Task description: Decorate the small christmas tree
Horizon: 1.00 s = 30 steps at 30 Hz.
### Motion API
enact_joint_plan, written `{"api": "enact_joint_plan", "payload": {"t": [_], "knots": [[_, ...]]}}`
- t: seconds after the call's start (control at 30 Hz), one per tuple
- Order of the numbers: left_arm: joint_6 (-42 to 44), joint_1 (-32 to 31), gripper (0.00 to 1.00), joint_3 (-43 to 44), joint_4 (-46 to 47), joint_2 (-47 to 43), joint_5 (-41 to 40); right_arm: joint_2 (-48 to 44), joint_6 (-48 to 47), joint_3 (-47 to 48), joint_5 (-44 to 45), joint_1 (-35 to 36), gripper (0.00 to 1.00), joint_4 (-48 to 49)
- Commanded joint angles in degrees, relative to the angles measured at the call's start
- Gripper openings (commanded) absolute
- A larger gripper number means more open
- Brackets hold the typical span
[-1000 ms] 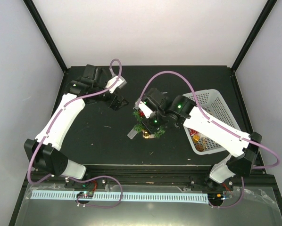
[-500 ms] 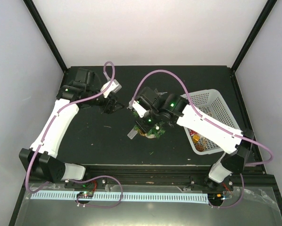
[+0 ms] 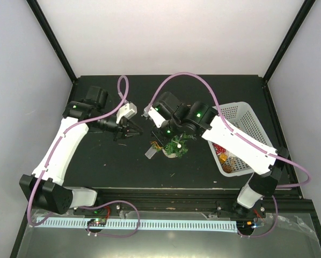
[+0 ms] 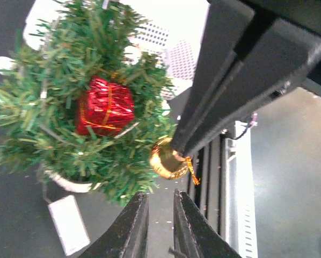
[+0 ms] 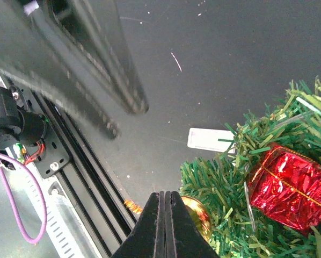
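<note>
The small christmas tree [image 3: 177, 145] stands in a cream pot [image 4: 64, 181] at mid-table, with a red foil gift ornament [image 4: 104, 106] among its branches. My right gripper [image 3: 158, 141] is at the tree's left side, shut on the top of a gold bauble [image 4: 168, 159] beside the lower branches, with the bauble's gold string [image 4: 192, 174] dangling. In the right wrist view the shut jaws [image 5: 165, 194] hide most of the bauble [image 5: 197, 212]. My left gripper [image 3: 135, 132] points at the tree from the left, its jaws a little apart and empty [image 4: 159, 201].
A white basket [image 3: 247, 109] with more ornaments [image 3: 227, 161] stands right of the tree. A white tag [image 3: 150, 152] lies on the black table by the pot. The table's front rail [image 5: 90, 183] runs below.
My right gripper has moved up and left off the tree, which now shows, with the gold bauble at its left side. My left gripper has moved toward the front and nearer to the tree.
</note>
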Motion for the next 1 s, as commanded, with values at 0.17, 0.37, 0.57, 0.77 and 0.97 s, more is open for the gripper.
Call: {"api": "enact_joint_plan", "payload": {"t": [0.17,0.37,0.57,0.77,0.97], "knots": [[5.3,0.1,0.22,-2.6,-3.3,1.6,12.4,1.6,1.0,5.5,0.0,0.4,0.01,-1.3],[4.3,-0.5,0.3,-3.0,-2.0,1.8,13.5,2.6,1.2,7.0,-0.2,0.4,0.01,-1.6],[4.1,-1.7,0.32,-3.1,-1.7,1.8,13.9,3.7,1.4,8.5,-0.3,0.4,0.01,-1.7],[4.3,-2.6,0.35,-4.2,-1.2,1.5,12.8,4.3,1.7,9.8,-0.4,0.3,0.01,-1.9],[3.3,-2.8,0.37,-5.6,0.4,1.0,12.3,4.3,2.0,10.5,-0.4,0.4,0.01,-2.3]]}}
